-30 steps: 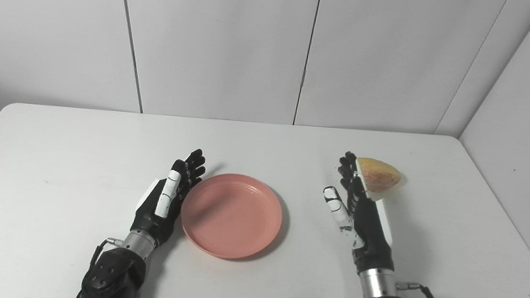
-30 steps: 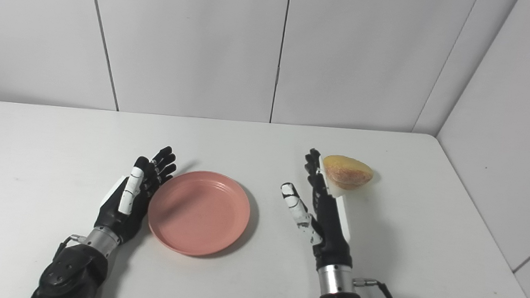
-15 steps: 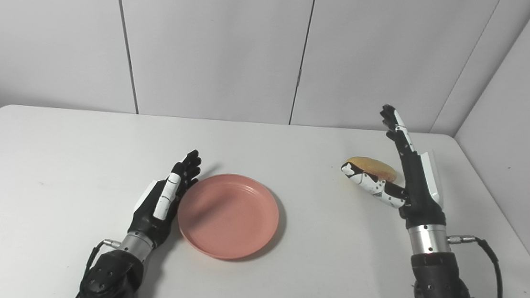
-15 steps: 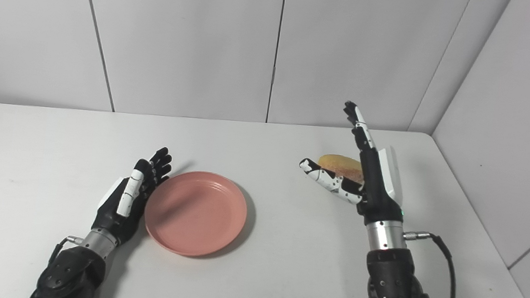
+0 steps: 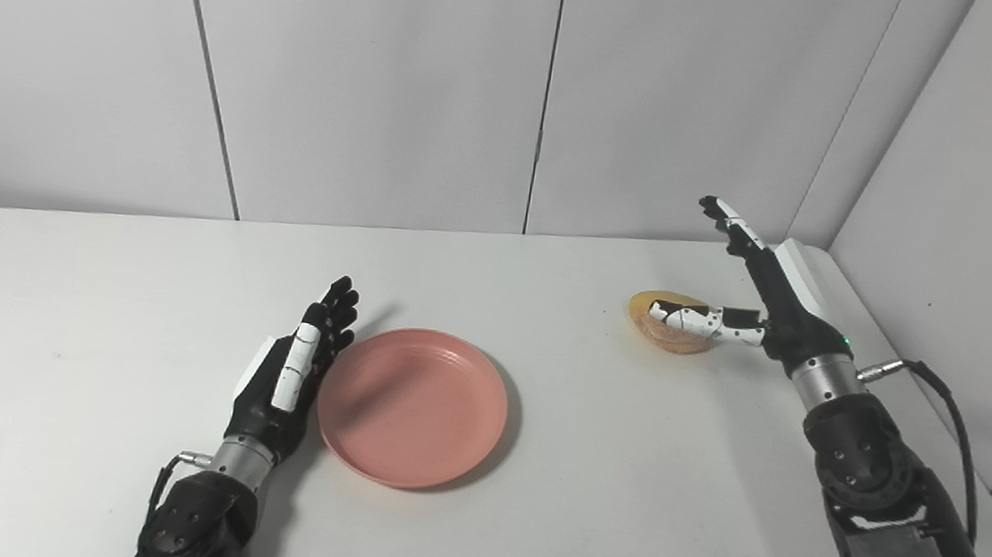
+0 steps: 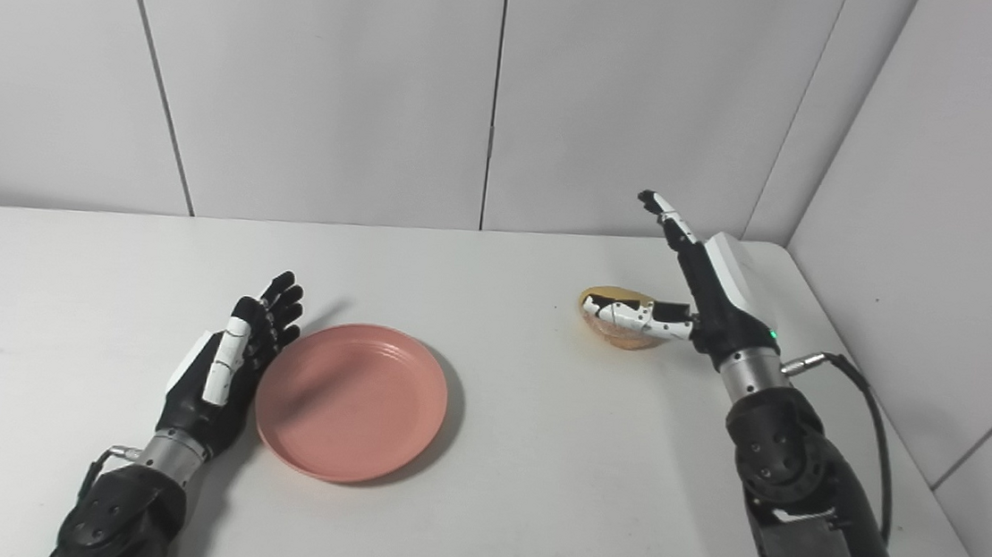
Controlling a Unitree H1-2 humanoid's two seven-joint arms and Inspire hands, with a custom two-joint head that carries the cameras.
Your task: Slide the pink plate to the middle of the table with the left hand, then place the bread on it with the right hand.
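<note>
While the white desk point(image 5: 98, 307) carries everything, the largest thing on it is the pink plate point(image 5: 413, 406), lying flat a little left of the middle, with the left hand point(image 5: 290, 373) set edge-on against its left rim. That hand is flat and open, fingers together and straight, holding nothing. By the look of it, the slide is done or nearly so, though the plate could sit a touch further right to be truly central.

The right hand point(image 6: 702, 287) is over at the far right of the desk, raised, fingers point(image 6: 667, 217) stretched up and held close together, with the thumb reaching out across the front of the bread point(image 5: 671, 325). The bread, a small golden-brown lump, rests on the desk well apart from the plate. Nothing grips it yet, so the whole second half remains: close on the bread, lift it, carry it left, set it down on the plate.

Whether the thumb actually touches the crust or merely passes before it cannot be told from either view, and the bread's far side is hidden.
</note>
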